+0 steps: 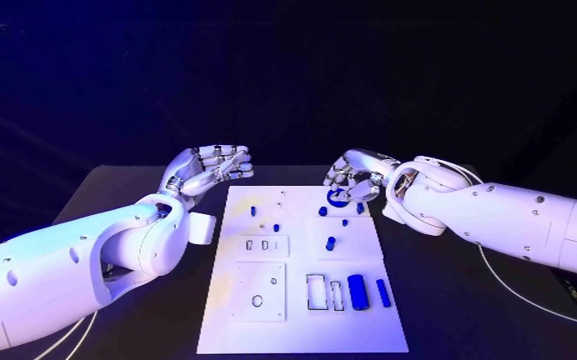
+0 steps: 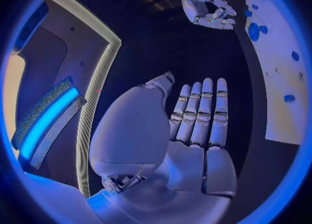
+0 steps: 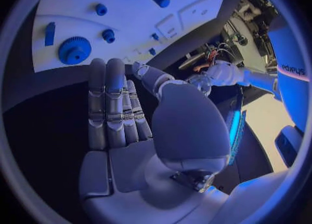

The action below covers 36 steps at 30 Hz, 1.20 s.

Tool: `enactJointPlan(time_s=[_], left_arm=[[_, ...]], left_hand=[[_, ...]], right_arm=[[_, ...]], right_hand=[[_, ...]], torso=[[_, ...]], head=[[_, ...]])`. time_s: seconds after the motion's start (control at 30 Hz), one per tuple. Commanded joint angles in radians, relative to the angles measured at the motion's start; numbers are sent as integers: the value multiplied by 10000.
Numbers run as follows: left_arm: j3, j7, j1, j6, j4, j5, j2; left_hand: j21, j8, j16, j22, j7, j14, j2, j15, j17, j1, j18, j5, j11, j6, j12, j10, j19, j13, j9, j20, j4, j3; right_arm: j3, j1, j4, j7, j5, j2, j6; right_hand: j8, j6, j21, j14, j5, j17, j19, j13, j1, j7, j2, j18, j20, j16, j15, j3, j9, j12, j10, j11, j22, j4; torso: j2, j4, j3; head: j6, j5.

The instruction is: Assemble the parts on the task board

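The white task board [image 1: 301,293] lies in the middle of the black table [image 1: 144,310], with small blue parts on it. A blue gear [image 1: 342,197] sits near its far right edge, a blue cylinder [image 1: 356,287] near the front. The right hand [image 1: 356,177] hovers just over the gear, fingers partly curled and together, holding nothing. The left hand [image 1: 211,167] is beside the board's far left corner, empty, its fingers extended.

The left hand [image 1: 211,168] is hovering with its fingers straight, side by side, and gripping nothing. The right hand [image 1: 355,178] is hovering too, fingers partly curled, palm empty, both arms reaching inward.
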Motion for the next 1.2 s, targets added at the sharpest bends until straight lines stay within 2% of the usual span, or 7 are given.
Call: enactJointPlan(time_s=[0.03,0.13,0.27,0.33,0.6,0.83,1.2], left_arm=[[20,-56,31,438,250,63,-117],[25,-87,42,466,379,114,-197],[30,-112,61,494,507,156,-261],[31,-121,67,504,543,170,-273],[34,-165,87,549,633,210,-318],[37,-202,116,513,664,219,-339],[38,-257,173,513,658,222,-346]], left_hand=[[56,7,-2,18,61,-73,-106,-13,15,8,128,-45,5,51,-73,63,82,2,6,-3,1,43],[74,-1,-3,23,70,-86,-124,-9,28,-13,126,-48,12,38,-91,57,112,0,5,-11,5,41],[81,-4,-4,24,75,-93,-133,-7,33,-25,125,-51,16,34,-98,55,123,-1,5,-14,8,38],[85,-6,-4,25,78,-98,-139,-5,38,-34,124,-52,17,31,-102,54,130,-1,5,-16,11,36],[97,-13,-9,27,90,-119,-158,1,51,-64,121,-56,25,20,-121,48,150,-3,4,-21,20,27],[104,-20,-15,26,106,-140,-172,8,62,-88,118,-58,36,7,-138,38,161,-4,3,-24,27,19],[106,-20,-15,26,110,-147,-174,10,68,-91,116,-56,39,6,-144,37,165,-4,4,-25,26,21]], right_arm=[[3,16,54,-982,-2133,85,722],[0,19,24,-1130,-2410,188,852],[-7,5,-68,-1260,-2662,342,959],[-10,-3,-103,-1289,-2727,394,984],[-24,-34,-296,-1434,-2951,607,1045],[-40,-122,-363,-1502,-3002,675,1216],[-47,-218,-485,-1561,-3010,785,1123]], right_hand=[[-61,13,1331,93,-21,778,523,-9,-51,38,-157,-229,31,879,54,110,95,-27,-315,69,1659,143],[-96,-23,2919,290,-52,2804,1191,-5,-85,76,-266,-508,94,3059,112,51,237,-20,-631,109,3709,324],[-133,-69,4108,430,-58,4181,1745,46,-44,72,-269,-739,134,4555,142,-77,350,-14,-741,137,5304,477],[-141,-78,4386,442,-58,4488,1859,71,-18,70,-273,-790,145,4912,152,-125,393,-8,-758,138,5675,526],[-169,-114,5150,516,15,5337,2218,165,39,50,-268,-953,174,5864,163,-171,512,19,-705,126,6743,671],[-186,-143,5367,539,23,5564,2327,201,16,11,-267,-1002,174,6129,156,-158,553,8,-670,106,7052,750],[-133,-43,5441,518,103,5610,2326,233,20,10,-159,-1010,174,6243,154,-50,625,8,-626,100,7155,855]], torso=[[187,55,-38],[232,72,-49],[317,97,-57],[335,105,-58],[421,120,-62],[470,138,-64],[509,159,-68]], head=[[10,-56],[3,-65],[1,-54],[-1,-58],[-12,-65],[-102,-69],[-149,-31]])
